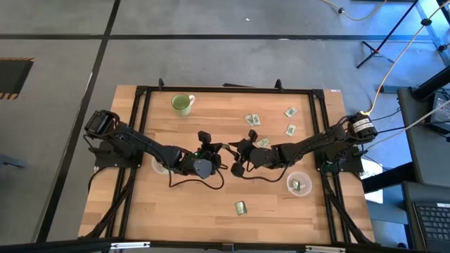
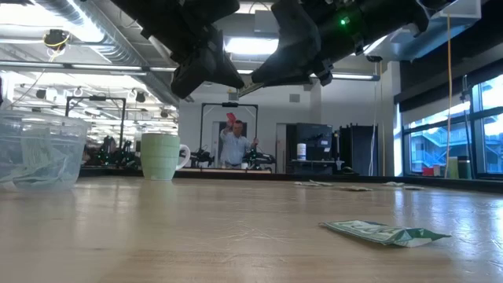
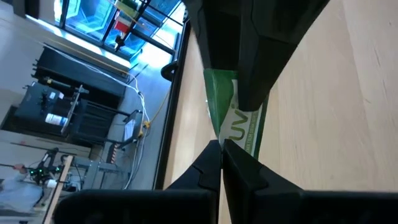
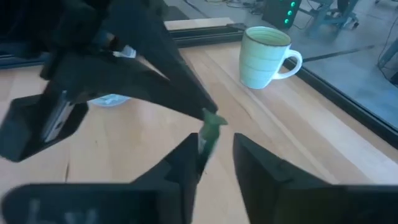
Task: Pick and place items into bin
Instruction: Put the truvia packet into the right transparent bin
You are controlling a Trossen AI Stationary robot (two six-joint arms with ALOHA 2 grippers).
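Above the table's middle, the left gripper (image 1: 223,147) and right gripper (image 1: 232,149) meet tip to tip, a green packet (image 3: 233,115) between them. The left gripper's fingers are pinched shut on one end of it; the right gripper's fingers (image 4: 186,163) stand apart, straddling its other end, so the packet lies straight ahead of them, long axis along the line joining the grippers, edge-on to the right wrist view. A clear bin (image 1: 299,184) with a packet inside sits near the right arm.

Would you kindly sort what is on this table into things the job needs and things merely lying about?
Job:
- small flat green-and-white shiny packets, one pinched by the left gripper
- clear plastic bins
- right gripper

Lying about:
- light-green ceramic mug
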